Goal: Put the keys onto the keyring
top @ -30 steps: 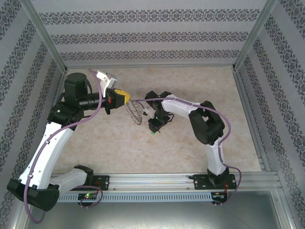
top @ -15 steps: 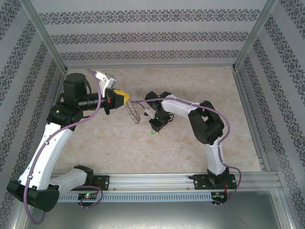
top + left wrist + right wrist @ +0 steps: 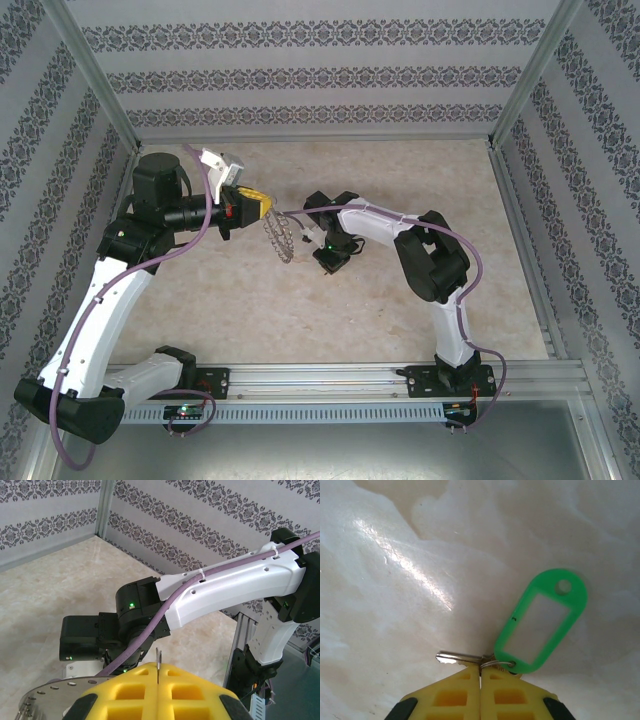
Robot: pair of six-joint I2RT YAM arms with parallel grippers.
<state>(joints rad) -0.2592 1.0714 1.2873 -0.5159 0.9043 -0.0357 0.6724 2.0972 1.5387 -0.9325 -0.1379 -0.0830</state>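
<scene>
My left gripper [image 3: 262,208] is shut on the keyring [image 3: 283,238], a flat grey ring fringed with small silvery pieces, which hangs edge-on above the table. In the left wrist view the yellow fingers [image 3: 125,692] pinch the ring's thin edge [image 3: 158,661], and its flat face [image 3: 42,696] shows at lower left. My right gripper [image 3: 328,256] sits just right of the ring. In the right wrist view this gripper [image 3: 480,670] is shut on the key [image 3: 456,657], whose silvery blade points left. A green plastic tag [image 3: 542,622] hangs from it by a small wire loop.
The beige tabletop [image 3: 400,330] lies inside patterned walls with metal rails [image 3: 530,250] along the sides. The right arm's white link and purple cable [image 3: 215,587] cross close in front of the left wrist camera.
The right gripper has stayed nearly in place. The green tag, seen below it earlier in the top view, is now hidden under the gripper.
</scene>
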